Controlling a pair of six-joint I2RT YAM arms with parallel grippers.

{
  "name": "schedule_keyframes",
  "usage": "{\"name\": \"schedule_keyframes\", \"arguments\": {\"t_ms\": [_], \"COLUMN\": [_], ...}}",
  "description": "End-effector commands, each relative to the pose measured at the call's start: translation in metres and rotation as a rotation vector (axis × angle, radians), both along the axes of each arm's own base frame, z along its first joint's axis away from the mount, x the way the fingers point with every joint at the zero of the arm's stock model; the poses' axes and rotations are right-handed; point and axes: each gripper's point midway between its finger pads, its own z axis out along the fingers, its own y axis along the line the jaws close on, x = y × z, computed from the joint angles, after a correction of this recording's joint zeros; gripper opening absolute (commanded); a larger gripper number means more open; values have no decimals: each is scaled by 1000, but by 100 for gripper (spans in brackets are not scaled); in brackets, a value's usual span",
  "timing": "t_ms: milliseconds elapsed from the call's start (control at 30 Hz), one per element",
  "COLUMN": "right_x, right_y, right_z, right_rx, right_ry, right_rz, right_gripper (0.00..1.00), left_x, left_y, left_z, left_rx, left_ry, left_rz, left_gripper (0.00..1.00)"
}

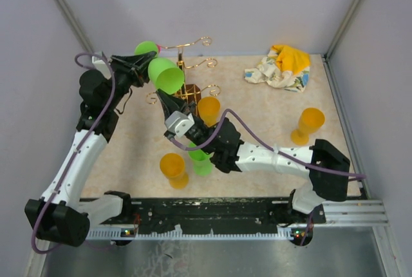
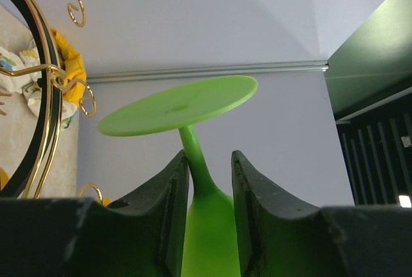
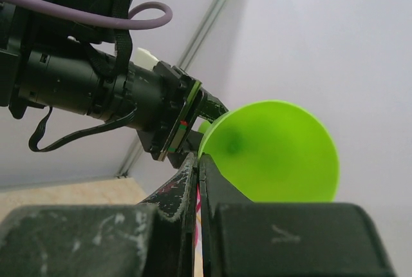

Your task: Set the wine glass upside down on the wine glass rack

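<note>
My left gripper (image 1: 147, 66) is closing on a green wine glass (image 1: 166, 75) held tilted in the air, left of the gold wire rack (image 1: 191, 64). The rack's brown base (image 1: 191, 90) sits at the table's back middle. In the left wrist view the stem (image 2: 193, 161) runs between my fingers, with the foot disc (image 2: 180, 104) above and rack hooks (image 2: 48, 77) at the left. My right gripper (image 1: 159, 98) is shut on the rim of the glass bowl. The right wrist view shows the bowl's mouth (image 3: 273, 151) right above the closed gripper (image 3: 199, 164).
Orange glasses stand by the rack base (image 1: 208, 109), at the front middle (image 1: 173, 169) and at the right (image 1: 308, 125). Another green glass (image 1: 201, 159) stands under my right arm. A crumpled yellow and white cloth (image 1: 281, 67) lies at the back right.
</note>
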Motion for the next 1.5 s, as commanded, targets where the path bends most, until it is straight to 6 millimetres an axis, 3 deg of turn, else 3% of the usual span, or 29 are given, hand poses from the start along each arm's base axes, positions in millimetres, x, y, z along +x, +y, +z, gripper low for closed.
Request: {"name": "schedule_keyframes", "arguments": {"t_ms": [0,333,433,567,767,867,1033,1233,1467], "right_x": [-8,1,1,3,5,5,4,12,13], "right_y": [-5,5,-3,-23,-62,-83,-118,-156,-187], "right_z": [27,17,16,16,10,7,3,-13,-29], "right_rx": [59,23,23,18,12,12,26,16,10], "right_ry": [-40,-31,-24,-7,35,61,101,169,300], "right_rz": [-4,-44,-63,-109,-196,-234,-292,-431,-488], "right_gripper": [0,3,14,27,38,42,44,44,46], "left_x": [-6,-5,-4,7,28,41,57,62,57], "left_y": [-1,-4,-6,-4,6,22,68,123,145], "left_z": [18,22,31,50,69,67,58,40,17], "left_rx": [-22,11,61,255,446,524,697,1053,1250], "left_ry": [-61,-95,-178,-329,-463,-492,-507,-468,-450], "left_rz": [-10,-20,-17,43,50,80,203,453,530], "left_gripper": [34,0,0,0,0,0,0,0,0]}}
